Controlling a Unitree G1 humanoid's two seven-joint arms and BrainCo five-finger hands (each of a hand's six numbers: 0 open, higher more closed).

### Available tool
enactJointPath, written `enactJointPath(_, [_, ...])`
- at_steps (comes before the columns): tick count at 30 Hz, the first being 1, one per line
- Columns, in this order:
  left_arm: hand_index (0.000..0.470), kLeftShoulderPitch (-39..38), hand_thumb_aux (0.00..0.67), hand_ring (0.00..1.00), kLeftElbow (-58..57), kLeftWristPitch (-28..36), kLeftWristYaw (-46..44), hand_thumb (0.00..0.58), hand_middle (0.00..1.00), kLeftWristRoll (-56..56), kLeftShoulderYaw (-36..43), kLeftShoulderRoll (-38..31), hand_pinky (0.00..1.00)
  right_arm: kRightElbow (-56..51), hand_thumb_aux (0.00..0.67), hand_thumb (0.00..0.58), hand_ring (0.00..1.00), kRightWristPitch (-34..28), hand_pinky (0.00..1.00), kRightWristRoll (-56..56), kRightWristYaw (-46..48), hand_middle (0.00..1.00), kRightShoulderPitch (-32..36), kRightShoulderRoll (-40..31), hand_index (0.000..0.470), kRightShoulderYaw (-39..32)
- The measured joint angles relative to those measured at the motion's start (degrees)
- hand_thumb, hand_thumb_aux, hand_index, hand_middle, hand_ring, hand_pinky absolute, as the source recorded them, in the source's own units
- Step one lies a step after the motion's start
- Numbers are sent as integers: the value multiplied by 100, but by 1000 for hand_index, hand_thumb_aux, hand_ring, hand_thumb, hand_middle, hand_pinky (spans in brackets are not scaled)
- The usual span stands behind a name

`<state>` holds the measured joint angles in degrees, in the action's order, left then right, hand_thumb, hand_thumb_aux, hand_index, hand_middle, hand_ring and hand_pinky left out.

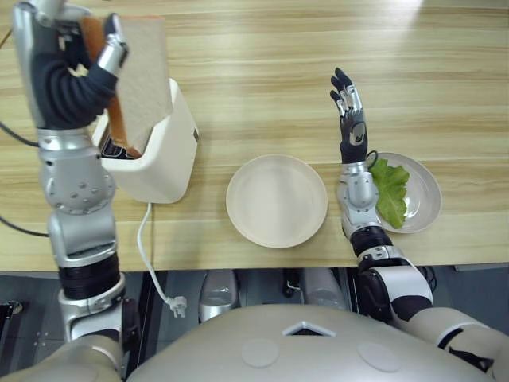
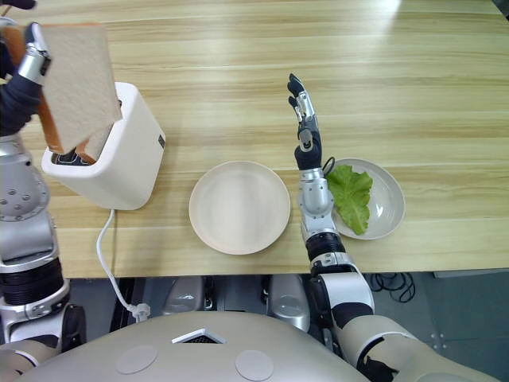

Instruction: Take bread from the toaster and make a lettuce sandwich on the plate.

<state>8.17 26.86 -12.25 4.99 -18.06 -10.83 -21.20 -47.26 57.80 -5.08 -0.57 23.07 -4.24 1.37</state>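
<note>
Two hands, one toaster, two dishes, one cord; listed by view.

Left eye view.
- Left hand [image 1: 87, 68]: raised at the left end of the worktop [image 1: 318, 48], fingers pinching the bread [image 1: 147, 72] near its upper edge.
- Bread: one pale slice with a brown crust, tilted, hanging over the toaster [image 1: 163, 155]. Its lower corner is well above the slot; it is free of the slot.
- Toaster: white, upright, near the front edge, well left of the plate [image 1: 276, 200].
- Plate: round, cream, bare, just inside the front edge at centre.
- Right hand [image 1: 348, 111]: held up between the plate and the dish [image 1: 425, 195], fingers straight and close together, holding nothing. Its forearm crosses the front edge beside the dish.

Right eye view.
- Lettuce [image 2: 351, 197]: one green leaf lying in the left half of the shallow dish, right of the plate and apart from it.
- Cord [image 2: 99, 239]: white, runs from the toaster's base over the front edge, with the plug [image 2: 141, 312] hanging below.
- Room: open wood runs behind plate and dish to the far edge, and a bare strip separates toaster and plate. The right forearm stands in the gap between plate and dish.
</note>
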Motion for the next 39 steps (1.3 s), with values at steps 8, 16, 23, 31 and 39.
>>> enactJointPath(8, [402, -243, 586, 1000, -446, -146, -727, 571, 1000, 766, 1530, 991, 1000, 59, 0, 0, 0, 1, 0, -1, -129, 0, 47, -119, 0, 81])
enactJointPath(16, [397, -601, 578, 1000, -2519, -266, -808, 569, 1000, 974, 2138, 1872, 1000, 631, 0, 0, 0, -61, 0, 116, -349, 0, 7, -782, 0, 588])
enactJointPath(23, [348, -895, 507, 1000, -3374, -484, -803, 546, 1000, 967, 2571, 2412, 1000, 993, 0, 0, 0, -291, 0, 120, -374, 0, -490, -1247, 0, 848])
enactJointPath(31, [366, -931, 533, 1000, -3730, -488, -764, 556, 1000, 904, 2810, 2420, 1000, 1434, 0, 0, 0, -458, 0, -53, -418, 0, -681, -1409, 0, 901])
enactJointPath(39, [110, -841, 160, 1000, -3805, -491, -538, 244, 1000, 590, 2820, 2413, 1000, 1629, 0, 0, 0, -519, 0, -203, -427, 0, -794, -1413, 0, 874])
